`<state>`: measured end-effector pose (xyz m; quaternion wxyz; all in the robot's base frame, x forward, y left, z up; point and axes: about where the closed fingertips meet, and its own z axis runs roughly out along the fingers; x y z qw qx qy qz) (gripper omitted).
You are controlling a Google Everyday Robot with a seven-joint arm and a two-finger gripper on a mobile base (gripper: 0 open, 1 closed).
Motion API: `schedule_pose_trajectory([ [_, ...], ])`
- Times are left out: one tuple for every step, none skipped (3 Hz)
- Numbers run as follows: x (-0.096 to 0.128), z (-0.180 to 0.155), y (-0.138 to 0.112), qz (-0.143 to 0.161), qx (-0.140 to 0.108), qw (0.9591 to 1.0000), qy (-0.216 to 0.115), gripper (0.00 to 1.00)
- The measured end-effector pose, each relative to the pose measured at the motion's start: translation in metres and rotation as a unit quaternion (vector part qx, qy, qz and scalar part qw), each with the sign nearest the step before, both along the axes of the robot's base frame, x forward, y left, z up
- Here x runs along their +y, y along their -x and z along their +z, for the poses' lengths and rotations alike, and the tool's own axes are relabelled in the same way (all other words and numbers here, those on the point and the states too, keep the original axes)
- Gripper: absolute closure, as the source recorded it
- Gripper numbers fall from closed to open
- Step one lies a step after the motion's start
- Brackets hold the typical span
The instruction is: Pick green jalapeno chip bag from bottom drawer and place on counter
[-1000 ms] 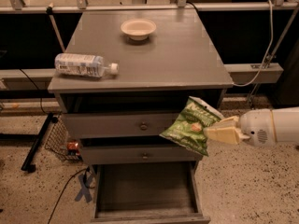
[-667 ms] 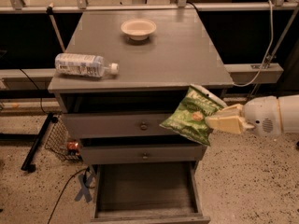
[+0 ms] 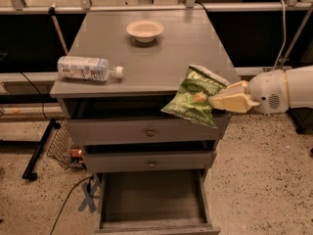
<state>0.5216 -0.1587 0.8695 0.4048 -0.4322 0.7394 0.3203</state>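
Note:
The green jalapeno chip bag [image 3: 195, 98] hangs in the air at the counter's front right corner, partly over its edge. My gripper [image 3: 221, 98] comes in from the right on a white arm and is shut on the bag's right side. The counter [image 3: 146, 58] is the grey cabinet top. The bottom drawer [image 3: 154, 199] is pulled out below, and its inside looks bare.
A clear labelled plastic bottle [image 3: 89, 68] lies on its side at the counter's left. A small pale bowl [image 3: 145, 30] stands at the counter's back. Two upper drawers with round knobs [image 3: 150, 131] sit slightly open. A wire basket [image 3: 66, 148] stands on the floor at left.
My gripper has lifted the chip bag upward, from in front of the upper drawers to the level of the counter's front right edge.

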Motion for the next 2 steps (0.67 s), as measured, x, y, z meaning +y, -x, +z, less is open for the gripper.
schedule_pose_trajectory([
  [0.006,0.012,-0.012,0.011,-0.015,0.9998,0.008,1.0],
  [0.012,0.032,-0.028,0.024,-0.033,0.999,0.018,1.0],
])
